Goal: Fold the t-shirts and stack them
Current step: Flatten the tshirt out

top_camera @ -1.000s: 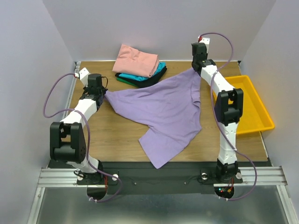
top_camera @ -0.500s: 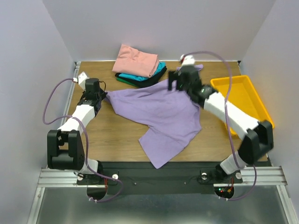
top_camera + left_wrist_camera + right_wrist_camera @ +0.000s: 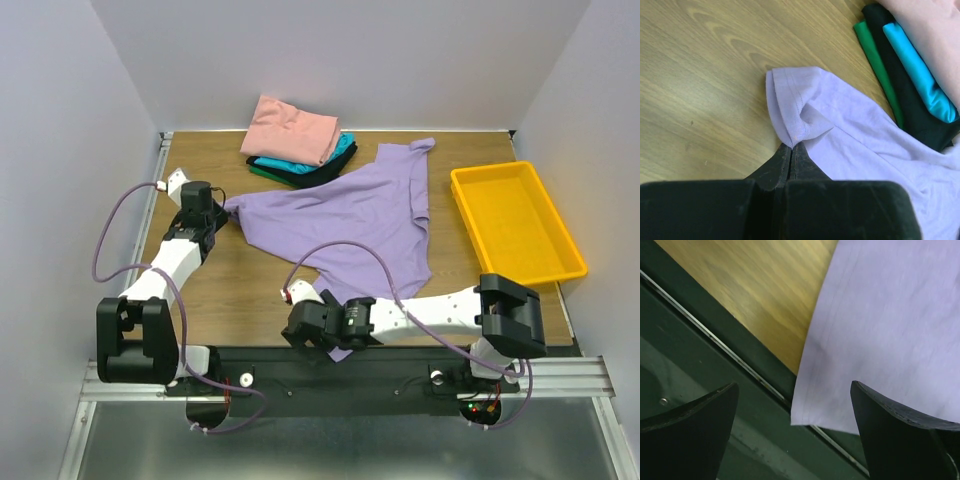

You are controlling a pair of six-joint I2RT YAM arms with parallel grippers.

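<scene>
The light purple t-shirt [image 3: 355,225] lies spread across the table, its near hem corner hanging over the front edge. My left gripper [image 3: 222,211] is shut on the shirt's left corner; in the left wrist view the jaws [image 3: 791,146] pinch a fold of the purple cloth [image 3: 805,120]. My right gripper [image 3: 325,338] is low at the front edge, open, with the near hem corner [image 3: 840,385] between its spread fingers [image 3: 890,425], not touching. The folded stack sits at the back: salmon-pink [image 3: 292,128] on top, then teal [image 3: 342,150], black [image 3: 312,174] and green [image 3: 262,171].
A yellow plastic tray [image 3: 568,250] stands at the right edge of the table. The dark front rail [image 3: 715,390] runs under the right gripper. Grey walls close in the back and both sides.
My right gripper let go of the shirt's far right corner and swung from the back of the table down to the front edge. The left gripper kept its hold.
</scene>
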